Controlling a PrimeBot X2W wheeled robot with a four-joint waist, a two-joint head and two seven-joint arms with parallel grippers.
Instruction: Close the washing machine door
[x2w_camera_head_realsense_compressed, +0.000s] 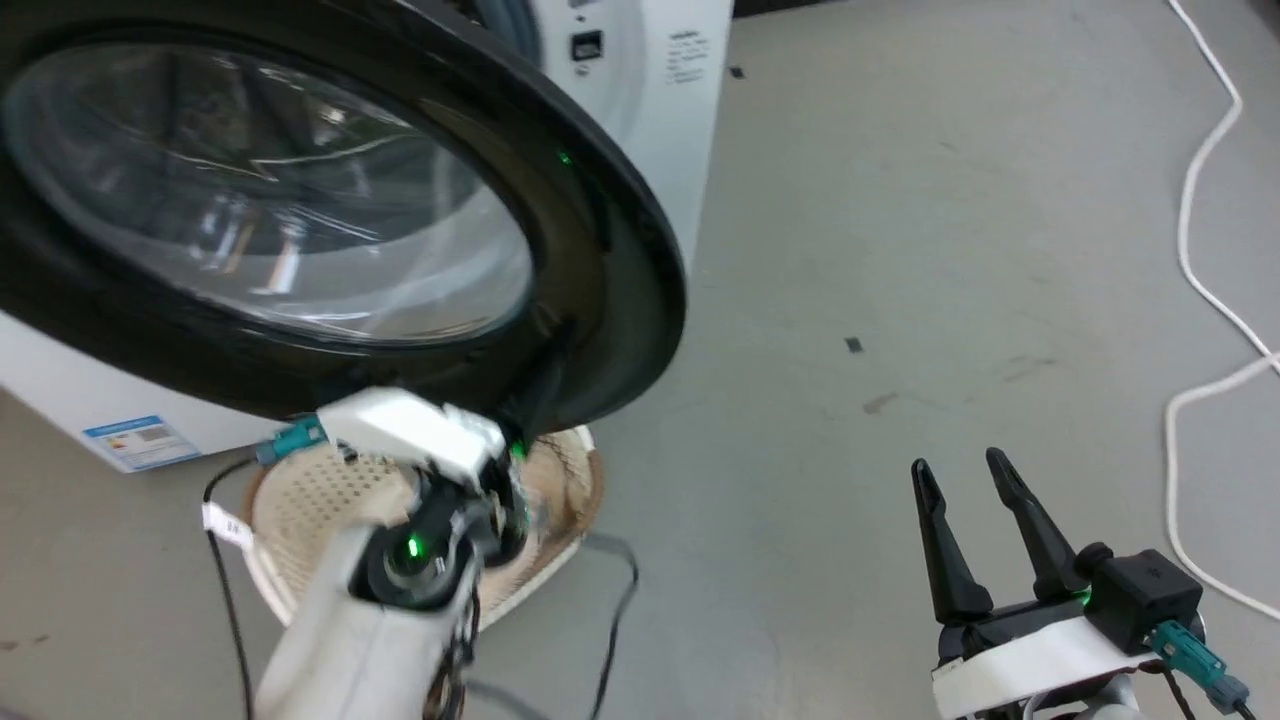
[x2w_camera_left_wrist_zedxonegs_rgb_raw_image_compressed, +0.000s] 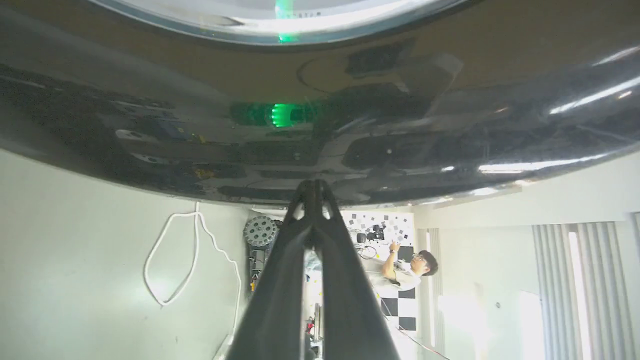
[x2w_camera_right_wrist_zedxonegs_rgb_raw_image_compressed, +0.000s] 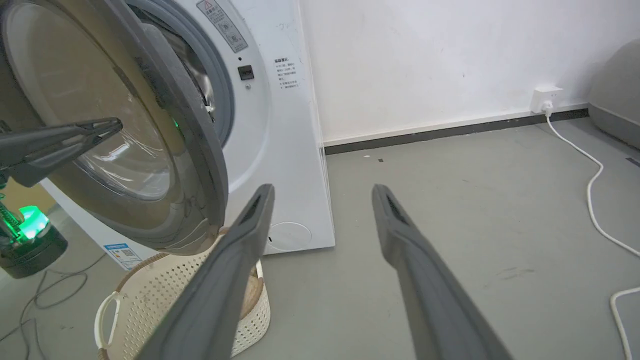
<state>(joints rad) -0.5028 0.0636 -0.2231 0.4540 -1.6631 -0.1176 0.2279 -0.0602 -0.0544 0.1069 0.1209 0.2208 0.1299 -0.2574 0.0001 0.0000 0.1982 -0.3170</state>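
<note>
left wrist view: the left gripper (x2w_camera_left_wrist_zedxonegs_rgb_raw_image_compressed: 312, 186), jaws clenched empty, is set against the large round glossy black washing machine door (x2w_camera_left_wrist_zedxonegs_rgb_raw_image_compressed: 450, 125), apparently for pushing; the right gripper (x2w_camera_head_realsense_compressed: 958, 462), lower right in the head view, is held released.

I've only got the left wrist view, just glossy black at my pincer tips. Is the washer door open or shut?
Observer: Open. The right wrist view shows the washing machine door swung out from the washing machine, with the grey gasket exposed behind it.
Operator: Where's my other arm?
Observer: The right pincer is open and hangs over bare floor, well apart from the door.
Operator: Anything below the door?
Observer: A cream perforated basket sits on the floor under the door's lower edge.
</note>
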